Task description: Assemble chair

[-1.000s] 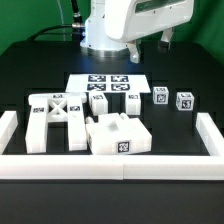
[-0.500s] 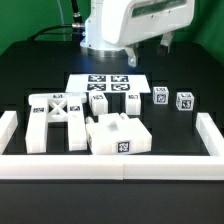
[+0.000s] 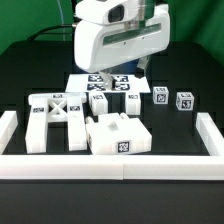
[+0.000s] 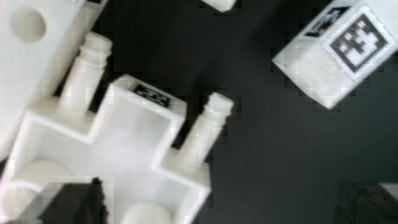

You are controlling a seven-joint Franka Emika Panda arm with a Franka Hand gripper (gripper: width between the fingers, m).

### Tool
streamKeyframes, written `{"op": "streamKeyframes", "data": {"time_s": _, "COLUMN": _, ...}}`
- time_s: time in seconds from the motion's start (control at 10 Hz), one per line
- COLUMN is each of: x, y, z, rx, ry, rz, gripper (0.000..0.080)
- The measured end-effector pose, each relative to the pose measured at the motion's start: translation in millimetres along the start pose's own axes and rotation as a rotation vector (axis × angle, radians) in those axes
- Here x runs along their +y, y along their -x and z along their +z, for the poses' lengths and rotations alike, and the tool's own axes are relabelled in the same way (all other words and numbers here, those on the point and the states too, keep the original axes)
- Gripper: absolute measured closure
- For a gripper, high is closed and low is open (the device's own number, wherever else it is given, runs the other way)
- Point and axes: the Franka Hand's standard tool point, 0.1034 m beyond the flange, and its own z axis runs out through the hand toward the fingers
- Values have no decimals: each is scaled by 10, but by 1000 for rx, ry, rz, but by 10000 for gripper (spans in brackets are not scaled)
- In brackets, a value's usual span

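**Chair parts laid loose, none yet joined.** On the black table [image 3: 30,70] we see the cross-braced frame [image 3: 55,112] at the exterior view's left. The blocky panel [image 3: 118,135] lies just beside it, nearer the front. A row of small tagged legs [image 3: 160,97] stands upright behind them, along and beside the near edge of the marker board [image 3: 105,82]. The arm [image 3: 120,40] hangs over that board and shows its gripper fingers in this view.

In the wrist view the gripper [image 4: 228,192] shows only as two dark fingers [image 4: 75,198] at opposite edges of the picture. We judge it spread wide and holding nothing. Below it lies a white pegged part [image 4: 107,150], with a tagged block [image 4: 347,50] well apart from it. We cannot tell for certain which chair piece the pegged part is.

**Hazards.** A descent that is slightly off line could land a finger on a level peg rather than beside it, tipping or skidding the part. The legs stand near one another, so we expect that a wide-spread finger reaching for one may knock its neighbour over. The smooth plastic faces may also slip in an off-centre grip.

**Containers.** We see no box or tray. The nearest thing is the low border rail [image 3: 110,166], which fences the table on three sides. Not all the chair parts lie inside it.
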Motion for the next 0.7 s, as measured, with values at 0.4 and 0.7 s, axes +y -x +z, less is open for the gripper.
{"op": "streamKeyframes", "data": {"time_s": 0.4, "x": 61, "y": -60, "z": 65, "rx": -3, "ry": -1, "rz": 73, "gripper": 150}}
{"op": "streamKeyframes", "data": {"time_s": 0.7, "x": 277, "y": -345, "z": 171, "rx": 20, "ry": 11, "rz": 72, "gripper": 150}}
